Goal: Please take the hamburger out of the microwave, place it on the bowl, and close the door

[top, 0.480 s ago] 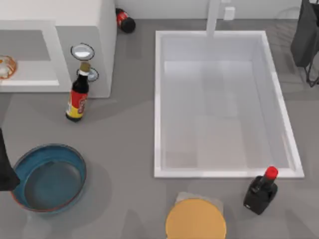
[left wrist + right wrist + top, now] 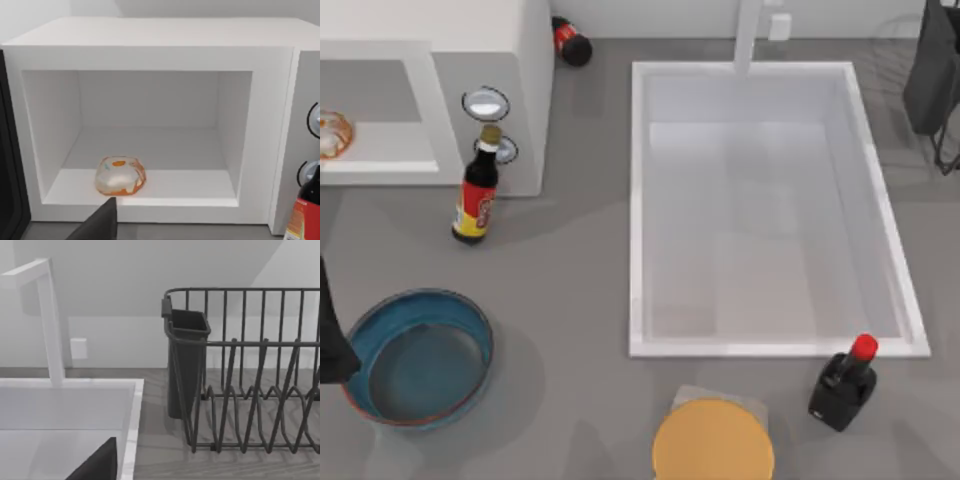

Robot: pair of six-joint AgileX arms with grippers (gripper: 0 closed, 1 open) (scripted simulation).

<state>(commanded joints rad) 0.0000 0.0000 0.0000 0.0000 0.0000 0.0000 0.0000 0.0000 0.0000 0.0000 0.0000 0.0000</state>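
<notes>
The large white boxy microwave stands open at the table's left, near the wide teal-blue bowl with a reddish rim. On the cavity floor, near the front edge, sits the small whitish hamburger with orange-brown edges. I judge it light and soft, best pinched gently across its sides. My left gripper faces it; I cannot tell its spread.

Matte black left arm, angular dark right arm
</notes>
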